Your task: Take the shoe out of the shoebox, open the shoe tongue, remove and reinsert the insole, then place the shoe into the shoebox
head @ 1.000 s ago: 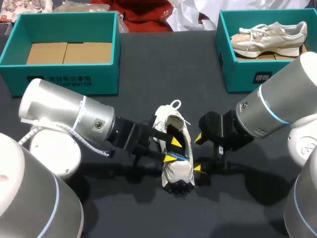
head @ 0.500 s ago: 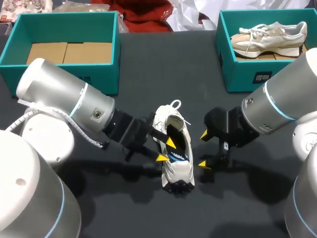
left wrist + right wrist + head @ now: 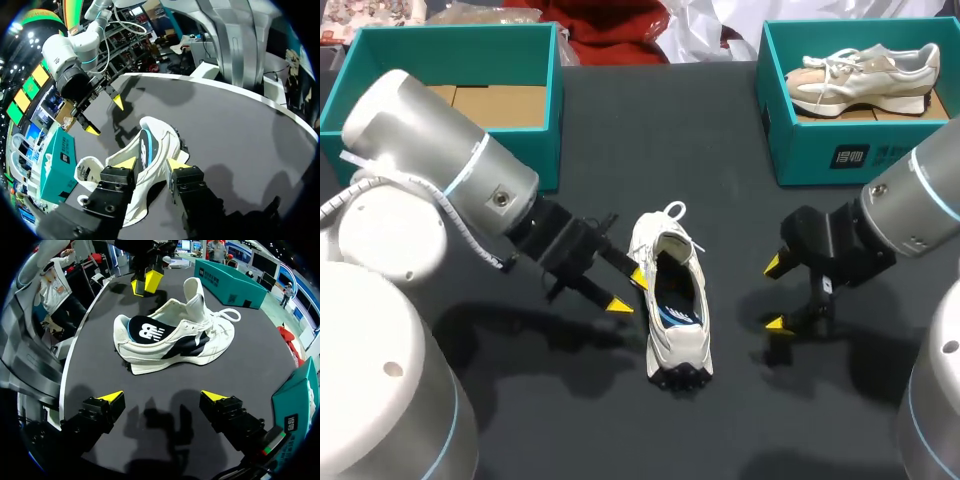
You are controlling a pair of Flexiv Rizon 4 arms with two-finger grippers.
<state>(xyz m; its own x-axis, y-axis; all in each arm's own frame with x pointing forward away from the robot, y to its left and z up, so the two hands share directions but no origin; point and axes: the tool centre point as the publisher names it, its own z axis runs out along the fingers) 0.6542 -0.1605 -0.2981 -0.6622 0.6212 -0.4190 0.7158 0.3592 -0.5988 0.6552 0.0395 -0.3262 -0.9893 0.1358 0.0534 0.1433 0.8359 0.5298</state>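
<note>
Both tools have been drawn back from the shoe (image 3: 672, 305), which is left lying free on the table (image 3: 740, 430) near its middle. A second ago a finger of the left tool (image 3: 628, 291) was inside the shoe's opening. Now that tool is held outside, its fingers apart and gripping nothing, with one tip just beside the shoe's left edge. The right tool (image 3: 774, 294), earlier close against the shoe's right side, has been moved off to the right and stands clear of the shoe, its fingers spread wide and empty. In the right wrist view the tongue (image 3: 194, 297) is seen raised and the dark insole (image 3: 150, 331) lies flat inside. From this the insole step is judged finished, so a fresh grasp and the return to a box remain. The far left box (image 3: 450, 150) is seen without a shoe, while the far right box (image 3: 820, 150) already holds another one.
</note>
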